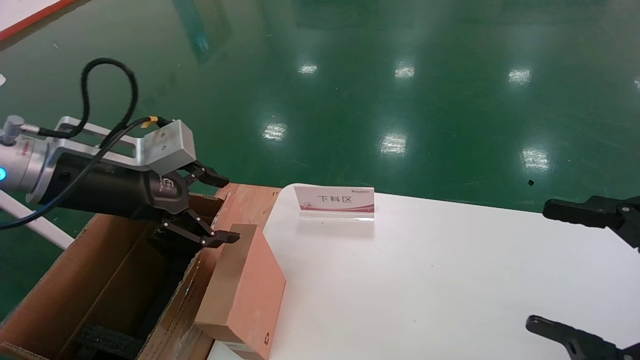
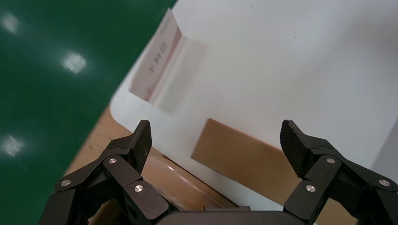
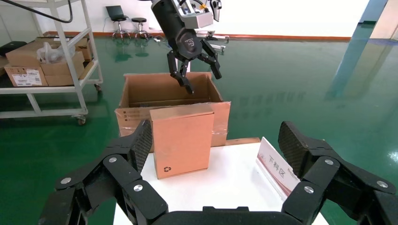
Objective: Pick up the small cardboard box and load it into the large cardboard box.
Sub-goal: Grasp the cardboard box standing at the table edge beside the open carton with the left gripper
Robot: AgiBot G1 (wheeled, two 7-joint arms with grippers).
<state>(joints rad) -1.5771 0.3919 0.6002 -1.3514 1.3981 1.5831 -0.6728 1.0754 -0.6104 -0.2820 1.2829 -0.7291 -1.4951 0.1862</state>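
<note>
The small cardboard box (image 1: 245,290) stands upright on the left edge of the white table (image 1: 425,280), its recycling mark low on the side facing right. It also shows in the right wrist view (image 3: 183,140) and, from above, in the left wrist view (image 2: 244,154). The large cardboard box (image 1: 100,290) stands open on the floor to the table's left, with black foam inside and a taped flap (image 2: 164,178) against the table. My left gripper (image 1: 220,207) is open and empty, hovering just above and left of the small box's top. My right gripper (image 1: 540,265) is open and empty at the table's right side.
A pink and white sign stand (image 1: 335,200) sits at the table's far edge. The floor around is green. In the right wrist view a shelf cart (image 3: 47,61) with cartons stands beyond the large box (image 3: 141,93).
</note>
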